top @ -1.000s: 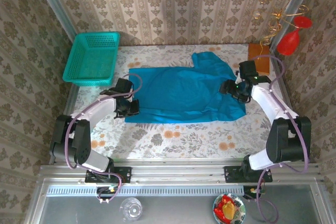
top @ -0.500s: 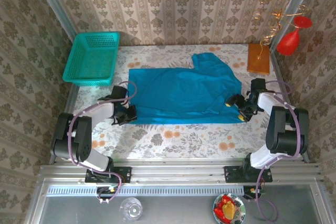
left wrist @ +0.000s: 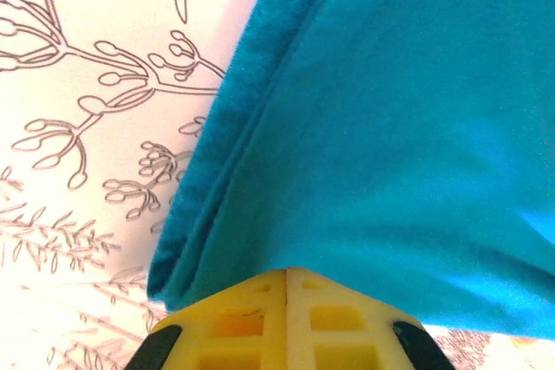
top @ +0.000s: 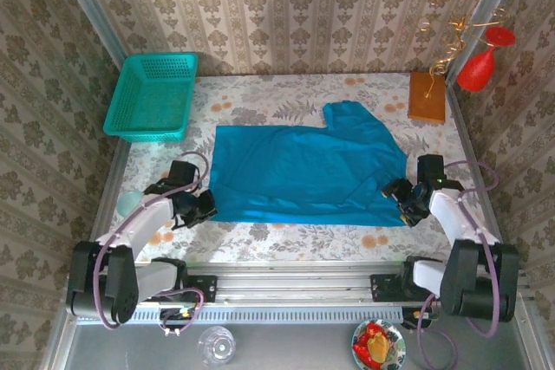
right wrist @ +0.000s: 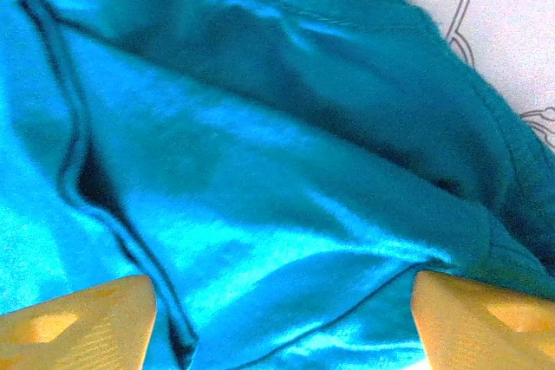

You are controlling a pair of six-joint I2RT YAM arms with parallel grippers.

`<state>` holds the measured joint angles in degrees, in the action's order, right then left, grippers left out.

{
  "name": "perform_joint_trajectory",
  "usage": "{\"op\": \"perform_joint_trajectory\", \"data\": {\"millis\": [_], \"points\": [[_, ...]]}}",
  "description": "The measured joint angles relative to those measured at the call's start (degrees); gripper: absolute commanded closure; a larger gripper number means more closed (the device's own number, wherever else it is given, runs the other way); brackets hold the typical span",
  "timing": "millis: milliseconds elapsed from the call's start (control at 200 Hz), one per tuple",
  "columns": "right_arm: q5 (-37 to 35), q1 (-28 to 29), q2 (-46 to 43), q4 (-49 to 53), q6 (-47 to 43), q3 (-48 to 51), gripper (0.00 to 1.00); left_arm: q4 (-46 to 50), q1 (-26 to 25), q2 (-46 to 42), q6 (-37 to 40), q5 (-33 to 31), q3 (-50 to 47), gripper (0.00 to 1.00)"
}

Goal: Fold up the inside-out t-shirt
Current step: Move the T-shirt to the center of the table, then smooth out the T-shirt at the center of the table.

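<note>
The inside-out t-shirt (top: 303,166) lies spread flat in the middle of the table, a sleeve sticking out at its far right. My left gripper (top: 205,206) is at the shirt's near left corner. In the left wrist view its yellow fingers (left wrist: 286,276) are pressed together, with the folded edge of the shirt (left wrist: 390,127) running into their tips. My right gripper (top: 397,203) is at the near right corner. Its fingertips (right wrist: 282,296) stand wide apart, low over the shirt (right wrist: 260,127), with wrinkled cloth and a seam between them.
A teal mesh basket (top: 152,97) stands at the far left corner. An orange-brown block (top: 427,97) lies at the far right, under a red hanging ornament (top: 481,67). Bare floral tabletop (top: 286,244) runs along the near edge. A glass (top: 217,344) and a bowl (top: 379,346) sit below the front rail.
Both arms have drawn back toward the near edge and the shirt has slid nearer with them. The right gripper moved from the shirt's right side to its near right corner.
</note>
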<state>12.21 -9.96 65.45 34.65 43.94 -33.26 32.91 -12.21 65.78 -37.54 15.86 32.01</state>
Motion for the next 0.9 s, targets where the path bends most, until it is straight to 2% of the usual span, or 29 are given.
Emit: {"op": "perform_joint_trajectory", "data": {"millis": [110, 240, 400, 530, 695, 810, 900], "points": [[0.1, 5.0, -2.1, 2.4, -1.3, -3.3, 0.31, 1.6, 0.0, -0.6, 0.0, 0.3, 3.5, 0.97], [1.9, 13.7, 0.3, 2.9, -4.4, -9.7, 0.4, 1.4, -0.8, 1.8, 0.2, 1.2, 7.0, 0.97], [3.2, 24.7, 9.7, 3.1, -10.4, -17.1, 0.49, 0.0, -3.7, 9.2, 0.5, 1.9, 9.3, 0.98], [2.7, 31.1, 20.4, 4.2, -16.0, -24.2, 0.58, -1.0, -4.3, 14.9, 0.7, 2.2, 9.3, 0.99], [-4.6, 35.1, 28.2, 9.3, -19.8, -30.3, 0.66, -1.7, -4.2, 16.4, 1.1, 0.6, 8.1, 0.99], [-11.3, 34.6, 28.7, 13.2, -19.6, -30.4, 0.68, -1.8, -3.8, 16.3, 1.4, 0.0, 7.1, 0.99], [-13.3, 33.4, 27.6, 13.6, -18.6, -27.8, 0.68, -1.8, -3.7, 16.2, 1.5, -0.2, 7.1, 0.99]]}}
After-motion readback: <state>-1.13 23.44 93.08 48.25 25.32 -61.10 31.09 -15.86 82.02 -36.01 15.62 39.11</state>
